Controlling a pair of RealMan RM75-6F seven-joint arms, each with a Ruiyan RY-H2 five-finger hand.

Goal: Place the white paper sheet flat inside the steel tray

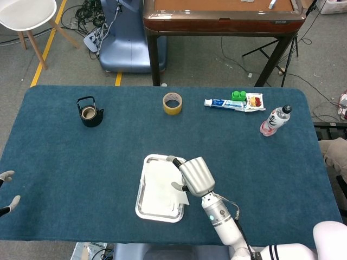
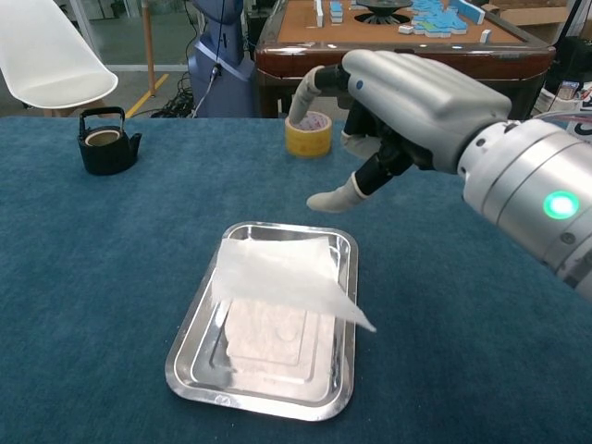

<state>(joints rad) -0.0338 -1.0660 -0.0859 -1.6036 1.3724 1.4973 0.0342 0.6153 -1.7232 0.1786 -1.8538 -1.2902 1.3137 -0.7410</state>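
- Seeing the white paper sheet (image 2: 277, 277) lying in the steel tray (image 2: 342, 393) – not quite flat, one corner sticks out over the tray's right rim, pointing toward me in chest view.
- Sheet covers most of the tray in head view (image 1: 160, 187); tray rim (image 1: 142, 212) shows along the near and left edges.
- R hand (image 2: 407, 102) hovers above and behind the tray, holding nothing; fingers apart, one reaching fwd toward the tape, thumb angled down. No contact w/ sheet or tray that I can see.
- In head view the R hand (image 1: 195, 176) sits over the tray's right edge, forearm running back toward me.
- L hand (image 1: 6, 190) only just in frame at far left edge of head view, off the tabletop; fingertips only, so I can't tell whether it's released or clenched.
- Rest of the tabletop (image 1: 81, 162): black kettle (image 1: 89, 112) far left, yellow tape roll (image 1: 172, 103) at the back centre, toothpaste tube (image 1: 223, 103) beside a green item and a small packet, water bottle (image 1: 275, 120) at right. All well apart from the tray.
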